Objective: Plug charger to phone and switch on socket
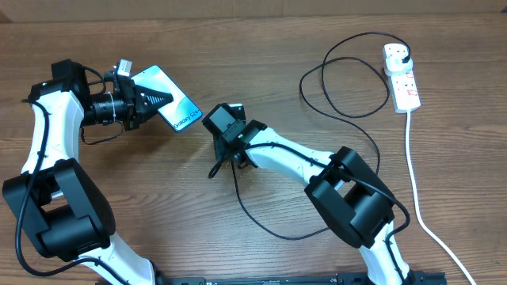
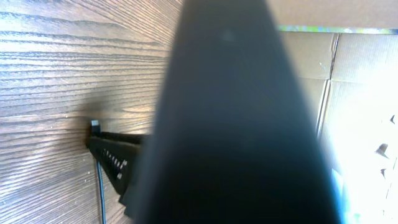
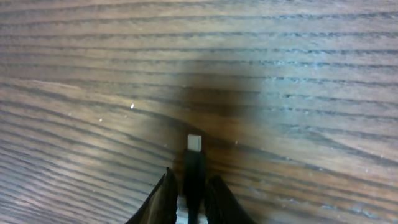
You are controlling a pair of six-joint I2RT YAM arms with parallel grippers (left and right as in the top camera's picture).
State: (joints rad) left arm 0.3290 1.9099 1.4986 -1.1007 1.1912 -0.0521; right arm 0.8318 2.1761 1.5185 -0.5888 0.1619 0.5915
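Note:
The phone (image 1: 176,104), its screen bright cyan, is tilted up off the table at the left, with my left gripper (image 1: 161,100) shut on its near end. In the left wrist view a dark blurred mass fills the middle, and a sliver of the phone's cyan screen (image 2: 338,190) shows at its right. The charger's black connector (image 3: 194,163) with its pale tip lies on the wood. My right gripper (image 3: 189,177) is part open round it, one finger on each side. In the overhead view my right gripper (image 1: 223,164) is low at the table's centre. The white socket (image 1: 404,79) lies far right.
The charger's thin black cable (image 1: 348,79) loops across the table from its black plug (image 1: 402,54) in the socket, and another stretch (image 1: 269,226) curls near the front. A thick white cord (image 1: 412,166) runs from the socket to the front edge. Cardboard (image 2: 367,74) stands beyond the table.

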